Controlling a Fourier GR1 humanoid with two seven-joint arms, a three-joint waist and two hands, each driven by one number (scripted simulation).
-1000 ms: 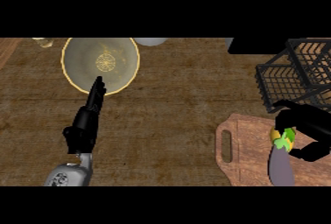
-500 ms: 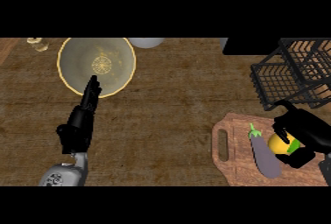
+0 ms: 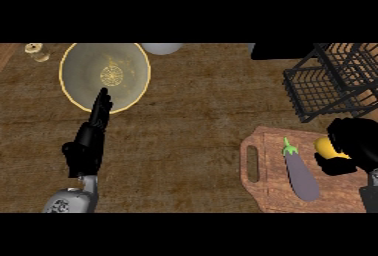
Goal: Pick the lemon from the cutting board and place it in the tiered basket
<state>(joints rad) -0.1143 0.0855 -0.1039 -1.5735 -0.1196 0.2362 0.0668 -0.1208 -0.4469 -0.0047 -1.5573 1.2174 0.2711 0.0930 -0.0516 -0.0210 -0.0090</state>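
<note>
In the head view, the right robot hand [image 3: 353,147] sits over the right side of the cutting board [image 3: 269,172], its fingers curled round the lemon [image 3: 327,147] (only a yellow patch shows at the hand's left). The lemon seems raised just off the board, though the steep angle leaves that unsure. An eggplant [image 3: 300,172] lies lengthwise on the board, just left of the hand. The black tiered basket [image 3: 332,82] stands beyond the board. The left robot hand [image 3: 92,137] rests with straight fingers near the yellow-rimmed plate [image 3: 77,65] on the wooden worktop [image 3: 196,130].
</note>
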